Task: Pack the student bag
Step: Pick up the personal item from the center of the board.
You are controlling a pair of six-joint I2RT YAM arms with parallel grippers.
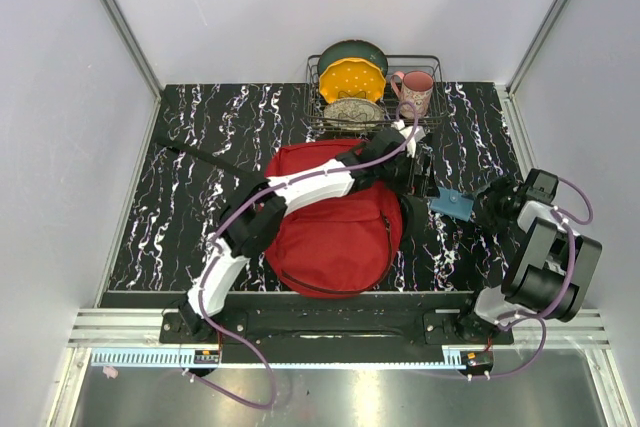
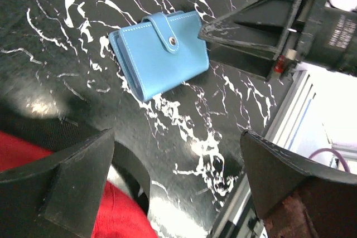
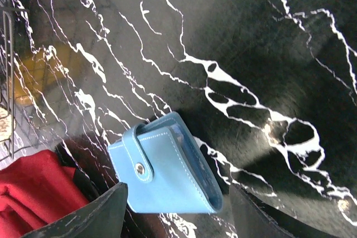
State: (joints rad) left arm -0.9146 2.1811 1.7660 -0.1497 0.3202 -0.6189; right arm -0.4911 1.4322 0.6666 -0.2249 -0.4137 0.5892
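The student bag (image 1: 335, 222) is a large red backpack lying flat in the middle of the black marbled table. A small blue snap wallet (image 1: 452, 204) lies on the table just right of the bag. My left arm reaches across the bag; its gripper (image 1: 408, 169) is open and empty above the table by the bag's upper right corner. In the left wrist view the wallet (image 2: 159, 54) lies ahead of the open gripper (image 2: 177, 137), with red fabric (image 2: 117, 215) at the lower left. My right gripper (image 3: 175, 193) is open, its jaws either side of the wallet (image 3: 167, 171) without closing on it.
A wire dish rack (image 1: 428, 65) at the back holds a green bowl (image 1: 350, 51), a yellow plate (image 1: 352, 79) and a pink mug (image 1: 415, 89). A black bag strap (image 1: 205, 158) trails to the upper left. The right gripper's fingers (image 2: 251, 37) show close by in the left wrist view.
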